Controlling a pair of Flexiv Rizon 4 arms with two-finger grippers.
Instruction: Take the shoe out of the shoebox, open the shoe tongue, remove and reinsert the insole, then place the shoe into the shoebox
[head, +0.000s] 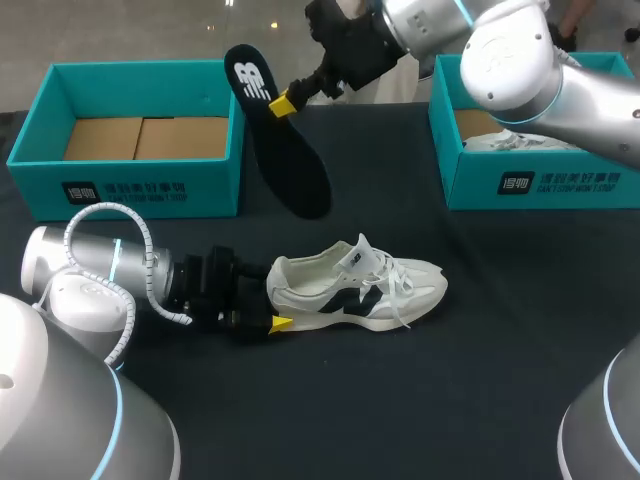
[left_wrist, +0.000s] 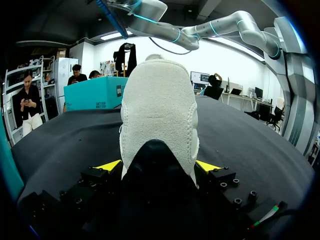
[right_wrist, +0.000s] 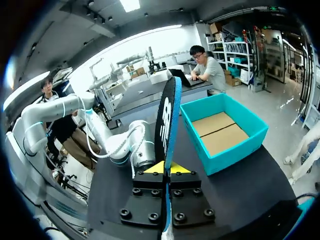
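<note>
On the table (head: 480, 350), L gripper (left_wrist: 157, 167) is clamped on the heel of the shoe (head: 360, 290). R gripper (right_wrist: 166, 169) pinches the insole (head: 290, 160), up in air. Left box (head: 140, 185) holds cardboard liner (head: 145, 137); right box (head: 540, 180) has smth white (head: 515, 142) w/ laces.

Your arms are silver-grey rounded shells with thin light-blue rings at the joints: left arm (head: 85, 265) lower left of the frame, right arm (head: 520, 60) upper right. White ribbed cable (head: 100, 212) loops over the left wrist end. Big pale domes (head: 60, 400) fill both lower corners. Left gripper (left_wrist: 158, 166) and right gripper (right_wrist: 167, 168): black blocky bodies, yellow wedge tips. Black screws (right_wrist: 152, 192) dot the right gripper's flat plate, more on the left's
</note>
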